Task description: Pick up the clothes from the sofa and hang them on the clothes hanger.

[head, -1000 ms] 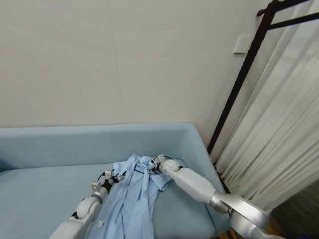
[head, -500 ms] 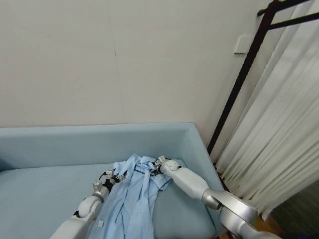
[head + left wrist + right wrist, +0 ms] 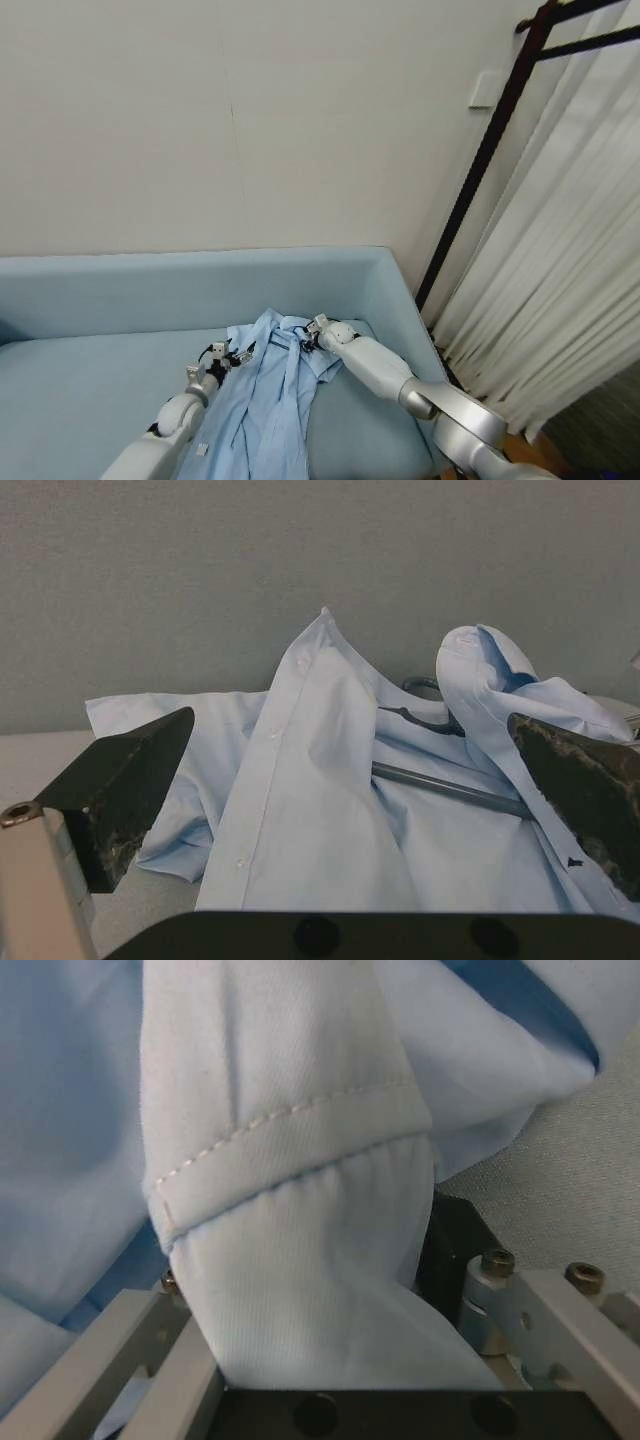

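A light blue shirt (image 3: 268, 392) lies crumpled on the pale blue sofa (image 3: 90, 300), with a dark hanger (image 3: 447, 789) tucked inside it. My left gripper (image 3: 222, 354) is open at the shirt's left edge; its dark fingers (image 3: 122, 781) stand wide apart with the shirt (image 3: 330, 810) just ahead of them. My right gripper (image 3: 308, 334) is at the shirt's upper right part, closing on a stitched fold of the shirt (image 3: 290, 1210) that fills the gap between its fingers (image 3: 452, 1246). The dark clothes rack (image 3: 480, 160) stands to the right of the sofa.
A white wall rises behind the sofa's backrest. White curtains (image 3: 560, 270) hang to the right, behind the rack's pole. The sofa's right armrest (image 3: 395, 300) lies between the shirt and the rack. Bare seat cushion stretches to the left of the shirt.
My right arm has brought its gripper lower, its elbow sliding closer to the shirt. The left gripper and the shirt have barely shifted.
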You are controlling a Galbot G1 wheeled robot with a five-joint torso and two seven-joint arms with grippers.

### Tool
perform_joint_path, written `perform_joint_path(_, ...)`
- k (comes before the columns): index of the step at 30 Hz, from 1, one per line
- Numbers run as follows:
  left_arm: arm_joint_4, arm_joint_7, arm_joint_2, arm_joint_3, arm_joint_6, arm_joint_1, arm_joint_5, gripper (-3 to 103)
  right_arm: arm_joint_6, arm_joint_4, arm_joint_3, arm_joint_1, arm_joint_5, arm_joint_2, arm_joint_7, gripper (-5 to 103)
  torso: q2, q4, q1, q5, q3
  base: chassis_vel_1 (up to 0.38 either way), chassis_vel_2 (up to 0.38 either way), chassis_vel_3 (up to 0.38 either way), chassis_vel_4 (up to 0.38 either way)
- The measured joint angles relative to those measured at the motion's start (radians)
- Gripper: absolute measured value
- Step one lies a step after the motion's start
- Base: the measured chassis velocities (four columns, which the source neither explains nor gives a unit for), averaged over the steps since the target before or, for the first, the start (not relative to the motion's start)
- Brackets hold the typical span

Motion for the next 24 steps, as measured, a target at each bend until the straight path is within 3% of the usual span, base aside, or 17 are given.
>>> perform_joint_path(13,-0.002,0.003,0.004,-0.003,0.0,-0.001,-0.003,100,0.011,0.072,0.003,-0.023,-0.025,-0.03,0.031,25,0.0,0.0008,0.0,0.0004,0.0,0.0,0.0,0.0,0.0)
perform_joint_path(24,-0.02,0.006,0.007,0.001,0.003,0.002,-0.005,100,0.105,0.266,0.006,-0.063,-0.228,-0.128,0.061,25,0.0,0.0001,0.0,0.0002,0.0,0.0,0.0,0.0,0.0)
